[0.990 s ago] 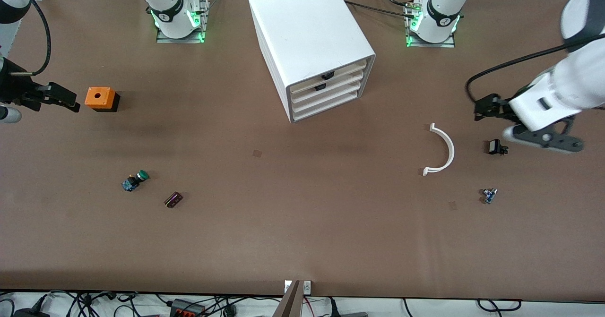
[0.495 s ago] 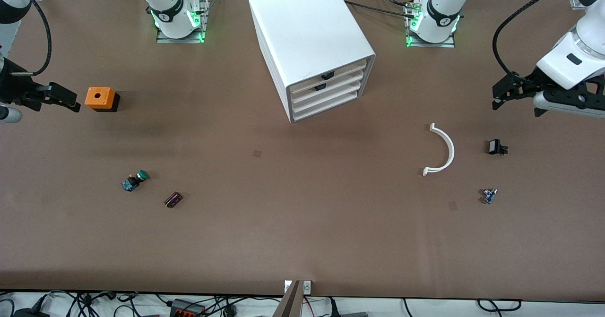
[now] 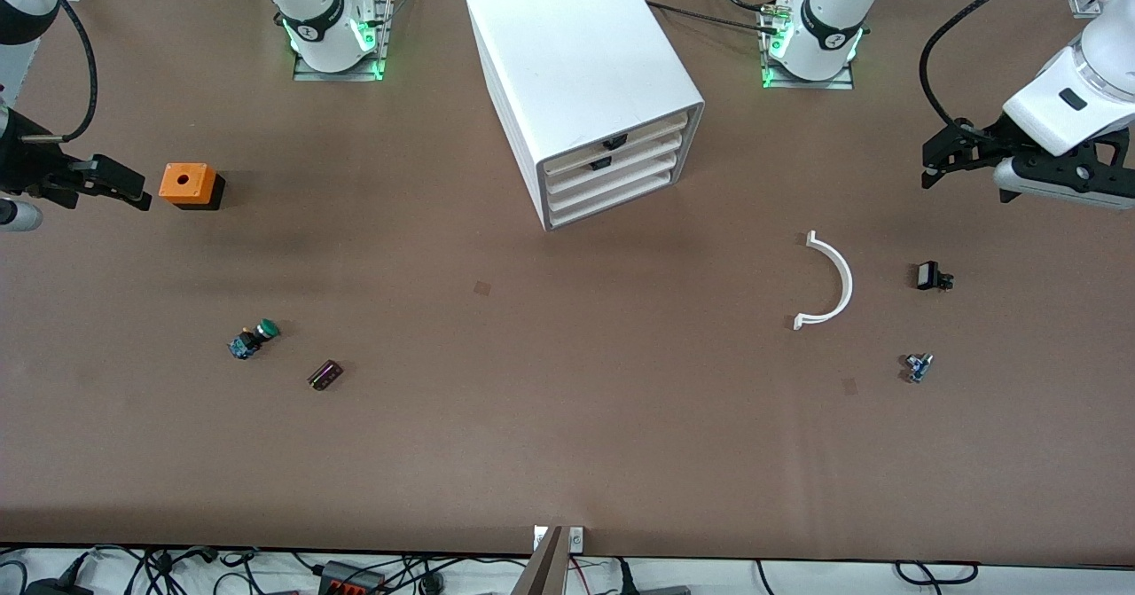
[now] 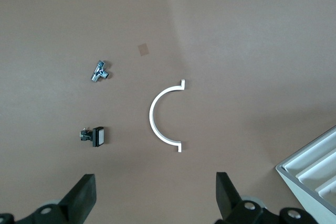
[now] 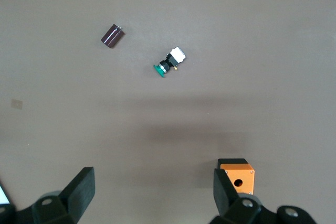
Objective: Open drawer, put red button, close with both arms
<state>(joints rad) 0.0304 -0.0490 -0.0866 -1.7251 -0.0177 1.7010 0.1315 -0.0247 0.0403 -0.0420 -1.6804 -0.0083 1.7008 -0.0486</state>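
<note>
The white four-drawer cabinet (image 3: 576, 63) stands at the table's middle near the robots' bases. Its second drawer (image 3: 621, 159) is shut, with its small black handle (image 3: 600, 163) showing. A corner of the cabinet shows in the left wrist view (image 4: 315, 163). No red button shows in any view. My left gripper (image 3: 940, 162) is open and empty in the air over bare table at the left arm's end, also in its wrist view (image 4: 156, 192). My right gripper (image 3: 120, 184) is open and empty beside the orange box, also in its wrist view (image 5: 154, 187).
An orange box (image 3: 188, 184) (image 5: 237, 177), a green-capped button (image 3: 254, 339) (image 5: 169, 62) and a dark block (image 3: 324, 374) (image 5: 112, 35) lie toward the right arm's end. A white arc (image 3: 829, 282) (image 4: 164, 123), a black part (image 3: 931, 277) (image 4: 94, 136) and a small blue-metal part (image 3: 917, 366) (image 4: 98, 71) lie toward the left arm's end.
My left arm has lifted and drawn back from over the black part toward the table's end and the robots' side. The right arm has not moved. The drawers stay shut.
</note>
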